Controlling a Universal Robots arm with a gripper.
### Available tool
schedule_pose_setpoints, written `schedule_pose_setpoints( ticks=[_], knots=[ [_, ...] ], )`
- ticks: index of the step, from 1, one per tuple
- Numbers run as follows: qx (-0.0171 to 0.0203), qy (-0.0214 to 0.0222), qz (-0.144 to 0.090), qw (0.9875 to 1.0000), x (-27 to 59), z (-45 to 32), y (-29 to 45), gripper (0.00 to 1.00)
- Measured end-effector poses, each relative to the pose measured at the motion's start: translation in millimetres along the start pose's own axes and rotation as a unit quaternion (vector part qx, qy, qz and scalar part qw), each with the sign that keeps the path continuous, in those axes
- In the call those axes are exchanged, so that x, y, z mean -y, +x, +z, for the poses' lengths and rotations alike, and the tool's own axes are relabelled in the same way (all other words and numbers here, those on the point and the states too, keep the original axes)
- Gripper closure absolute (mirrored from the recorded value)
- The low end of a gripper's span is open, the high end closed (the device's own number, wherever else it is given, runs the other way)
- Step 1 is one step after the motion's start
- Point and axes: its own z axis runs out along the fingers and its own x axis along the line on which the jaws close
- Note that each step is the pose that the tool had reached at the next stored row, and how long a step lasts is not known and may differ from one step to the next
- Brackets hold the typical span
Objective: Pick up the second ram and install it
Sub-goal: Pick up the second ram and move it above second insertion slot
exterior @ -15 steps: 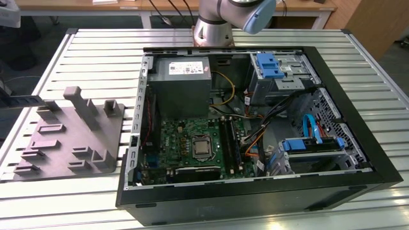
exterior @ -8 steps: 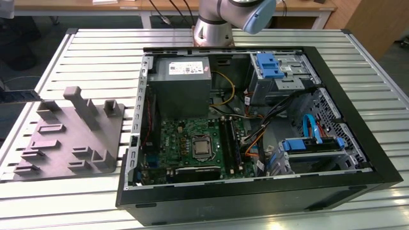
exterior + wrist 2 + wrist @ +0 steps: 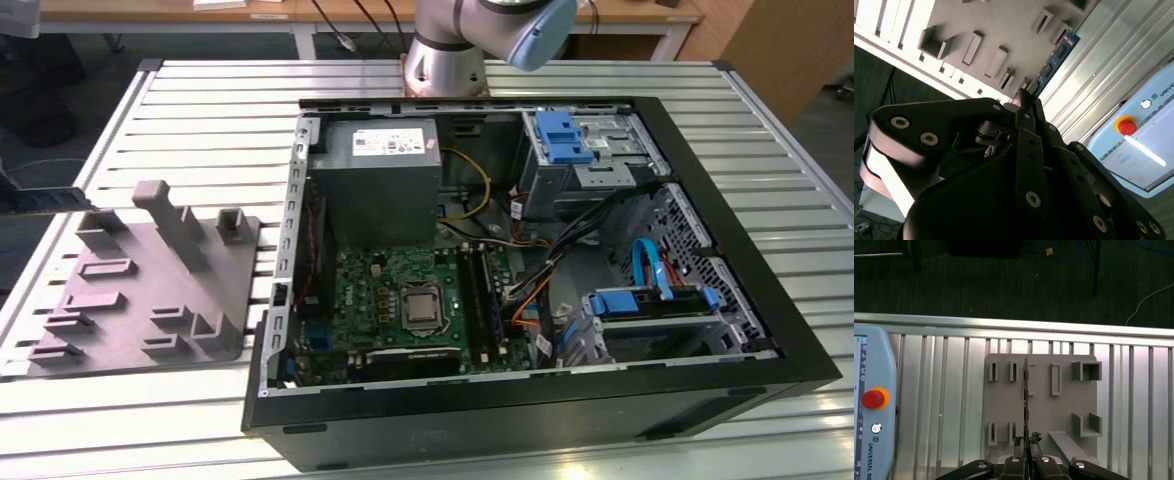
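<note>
tool (image 3: 1026, 440) pinching second ram (image 3: 1055, 61), long axis jutting straight outward

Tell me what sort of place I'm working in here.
Probably a robotics lab set up for PC assembly: an open computer case lies on a slatted metal table, a grey parts fixture sits beside it, and a teach pendant with a red stop button is nearby. The gripper holds the second ram.

Showed ribbed bare metal with a dull sheen on the table (image 3: 944, 390), matt grey plastic on the parts tray (image 3: 1041, 415), matt black casing with bright screw heads on the gripper (image 3: 1024, 99), smooth dark blue board on the second ram (image 3: 1056, 60).
</note>
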Motion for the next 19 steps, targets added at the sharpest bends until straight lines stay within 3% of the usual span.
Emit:
schedule_pose_setpoints(
  ticks=[11, 19],
  knots=[
    [0.0, 0.0, 0.0, 1.0, 32.1, -1.0, -2.3, 0.86],
    [0.0, 0.0, 0.0, 1.0, 49.9, -1.7, -2.2, 0.86]
  ],
)
